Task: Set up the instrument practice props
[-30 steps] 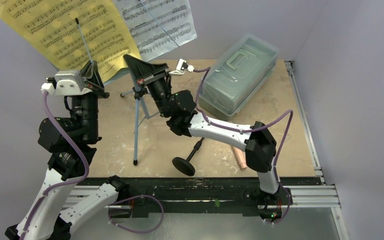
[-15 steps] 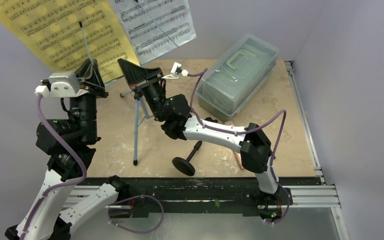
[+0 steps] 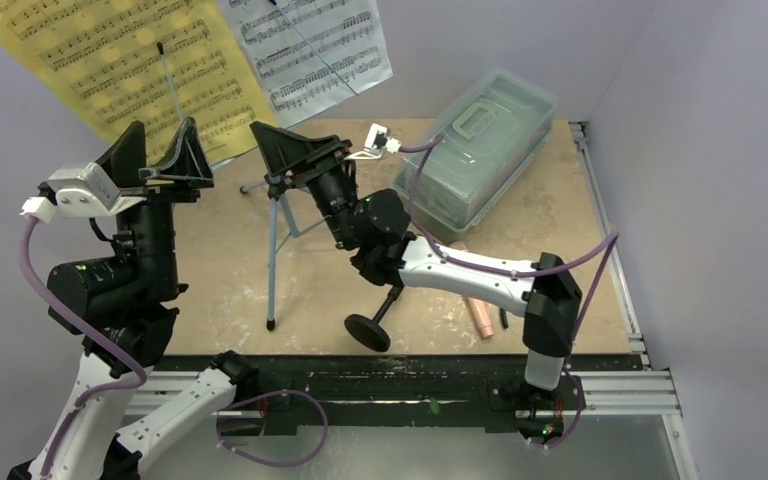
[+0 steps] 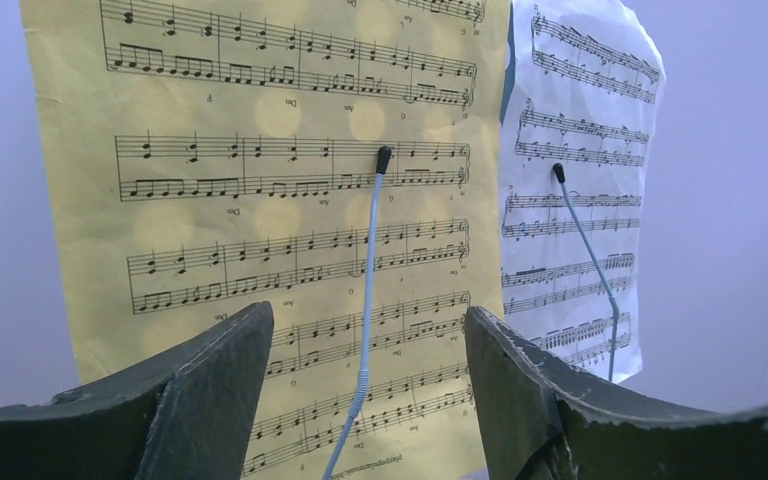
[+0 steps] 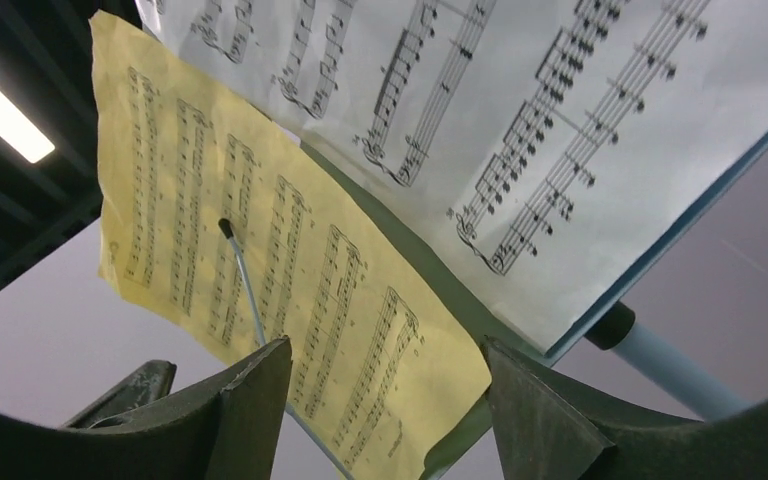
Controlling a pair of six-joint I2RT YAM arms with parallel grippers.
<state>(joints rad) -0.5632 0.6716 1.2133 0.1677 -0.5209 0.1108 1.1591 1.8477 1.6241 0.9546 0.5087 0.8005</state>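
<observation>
Music sheets (image 4: 260,200) beyond left claw (image 4: 368,325)

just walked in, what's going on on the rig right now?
Both arms are raised at the light blue music stand, which carries the yellow sheet and the white sheet. The left gripper and right gripper are open, facing the sheets and holding nothing. The black mic stand looks tipped over, and the pink toy microphone lies loose near it, not yet mounted.
</observation>
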